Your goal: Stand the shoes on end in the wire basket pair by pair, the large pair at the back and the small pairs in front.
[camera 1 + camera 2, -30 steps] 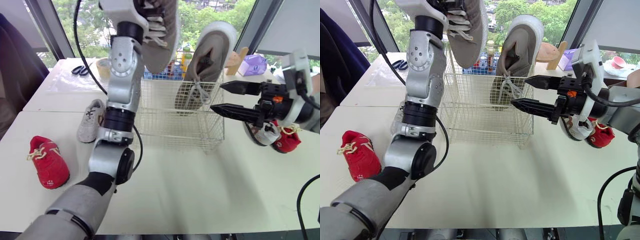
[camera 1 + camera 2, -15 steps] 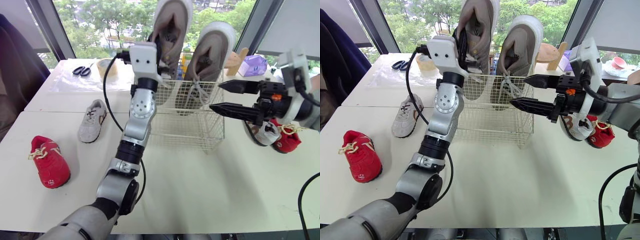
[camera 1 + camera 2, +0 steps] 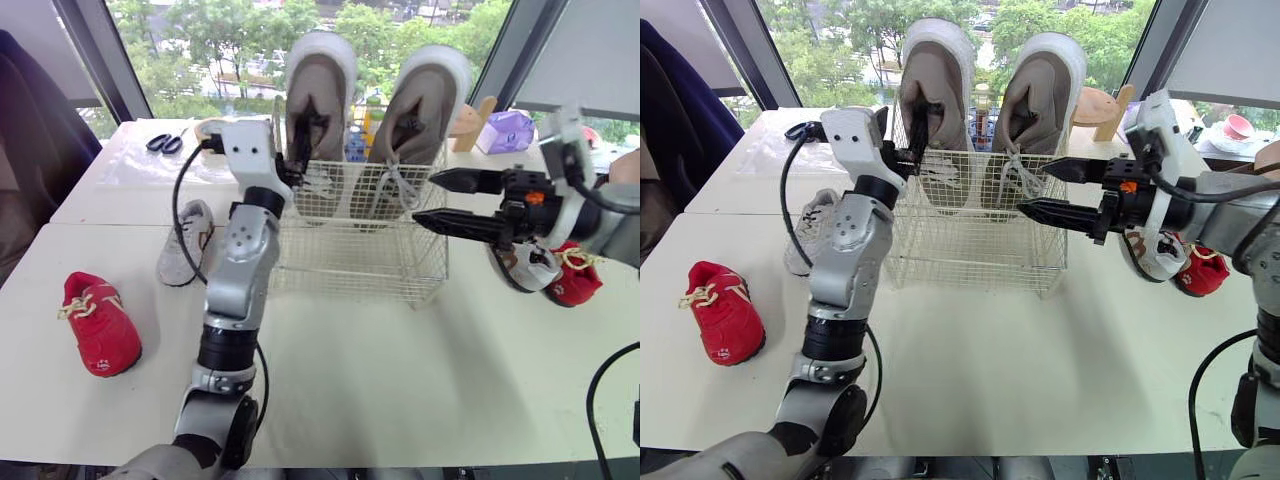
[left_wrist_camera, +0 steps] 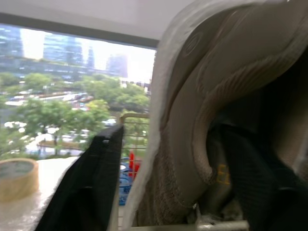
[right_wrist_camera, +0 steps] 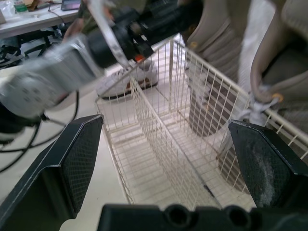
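Left claw [image 3: 298,150] lets go of the large shoe [image 3: 320,85], on end at the basket [image 3: 380,262] back; right claw [image 3: 425,200] spread. Shoes look light and soft-sided, so the firmer heel collar seems the best hold

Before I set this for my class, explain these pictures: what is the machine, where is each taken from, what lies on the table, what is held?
It is a humanoid robot with two arms, each ending in two black fingers. Two pictures come from cameras in its head, looking down over the arms; two come from a camera on each wrist. On the table stands a basket; a left grey shoe and a right grey shoe stand on end at its back. The left gripper is letting go of the left grey shoe; the right gripper is open beside the basket. A red shoe and a white shoe lie on the left, a second red shoe on the right, scissors at the back.
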You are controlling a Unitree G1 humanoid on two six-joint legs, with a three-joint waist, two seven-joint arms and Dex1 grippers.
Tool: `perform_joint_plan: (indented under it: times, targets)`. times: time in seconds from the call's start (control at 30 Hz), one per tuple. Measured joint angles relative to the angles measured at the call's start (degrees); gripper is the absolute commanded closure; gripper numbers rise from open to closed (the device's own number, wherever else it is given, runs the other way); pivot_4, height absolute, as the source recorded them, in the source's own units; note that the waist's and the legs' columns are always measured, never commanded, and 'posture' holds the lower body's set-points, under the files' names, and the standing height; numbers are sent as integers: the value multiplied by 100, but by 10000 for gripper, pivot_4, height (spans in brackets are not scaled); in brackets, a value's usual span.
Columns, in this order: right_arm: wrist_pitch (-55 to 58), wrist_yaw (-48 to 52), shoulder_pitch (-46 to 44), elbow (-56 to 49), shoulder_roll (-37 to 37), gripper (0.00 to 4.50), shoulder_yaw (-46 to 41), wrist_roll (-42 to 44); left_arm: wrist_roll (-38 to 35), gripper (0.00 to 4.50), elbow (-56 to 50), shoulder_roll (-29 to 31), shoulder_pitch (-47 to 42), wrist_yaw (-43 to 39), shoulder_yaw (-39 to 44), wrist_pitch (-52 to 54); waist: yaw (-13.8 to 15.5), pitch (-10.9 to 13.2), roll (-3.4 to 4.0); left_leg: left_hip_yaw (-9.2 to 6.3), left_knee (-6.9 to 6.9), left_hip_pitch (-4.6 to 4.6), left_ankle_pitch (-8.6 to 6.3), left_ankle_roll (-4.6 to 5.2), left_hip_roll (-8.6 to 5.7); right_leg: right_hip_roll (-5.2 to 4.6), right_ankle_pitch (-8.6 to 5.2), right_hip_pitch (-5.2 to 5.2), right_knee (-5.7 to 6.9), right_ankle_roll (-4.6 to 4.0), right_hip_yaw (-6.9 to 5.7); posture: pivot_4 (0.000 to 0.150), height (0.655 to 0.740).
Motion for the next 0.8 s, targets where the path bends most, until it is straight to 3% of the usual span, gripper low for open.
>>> perform_joint_plan:
  times: [0.2,0.23,0.3,0.5,0.63,0.8]
  targets:
    - [-342,-67,120,427,192,0,151,-548,-712,7939,-1464,1376,492,-879,339,1336,-31,-1,3,-1,-3,5,0,0,10,4,0,0,3,-1,2,1500,7400]
    - [-379,-110,132,523,268,0,133,-587,-842,5195,-1547,1503,513,-958,478,1505,-28,-1,3,-1,-2,5,0,0,14,5,0,0,2,-1,2,1500,7400]
    - [-528,-330,122,874,655,0,-93,-586,-1619,196,-1659,1790,489,-1141,1154,2147,-26,-1,3,-1,0,6,1,-2,17,6,0,3,3,-1,1,1500,7400]
    - [-1456,-909,-9,2114,987,0,-965,-969,-4063,196,-1503,2593,276,-1437,2818,3752,-4,-1,3,-8,0,4,1,-2,7,-2,-1,14,-8,0,0,1500,7400]
    - [-2282,-1482,581,2843,923,0,-1225,-1879,-5518,196,-1702,2474,929,-1271,2942,4290,0,-2,4,-10,0,18,2,-5,1,-13,-1,34,-12,0,1,1500,7400]
    - [-2650,-1683,1914,2897,931,0,-1570,-2385,-7603,196,-2315,2236,1910,-462,2336,4216,-25,-9,18,-2,-9,37,15,-28,4,-17,-1,35,-4,0,20,1500,7400]
